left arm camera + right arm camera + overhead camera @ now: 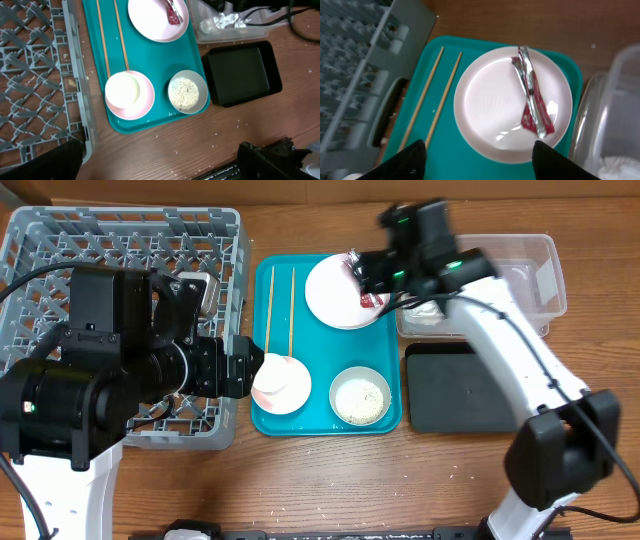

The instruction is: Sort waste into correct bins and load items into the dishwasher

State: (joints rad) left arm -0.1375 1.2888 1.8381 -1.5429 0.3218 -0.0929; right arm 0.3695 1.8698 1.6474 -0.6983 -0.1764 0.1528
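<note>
Most of the table's [330, 480] left side goes to the grey dish rack [120, 220], whose right wall stands just beside the teal tray's [320, 345] left rim. The tray's right rim runs just beside the clear tub [545, 270] at the far side and the black tray [460, 385] at the near side. Open wood lies along the near edge in front of them all.

The left gripper [160, 156] hangs at the rack's right wall, jaws spread wide with nothing between them. The right gripper [480, 157] hovers over the plate [490, 105], its fingers apart and empty.

That plate fills the teal tray's far right corner, its rim close to the tray's edge. The pink bowl [146, 102] sits near-left with the white cup [122, 89] in it, and the grey-green bowl [202, 85] stands just to its right.

Both chopsticks [445, 95] lie parallel along the tray's left side. Their long axes run far to near, the near tips reach the cup, and a bare teal lane separates them from the plate.

The red wrapper [532, 100] lies flat on the plate's right half. It is a narrow strip with its long axis far to near, the near end slanting toward the tub. Crumpled scraps [225, 21] lie in the tub, and rice [186, 93] fills the grey-green bowl.
</note>
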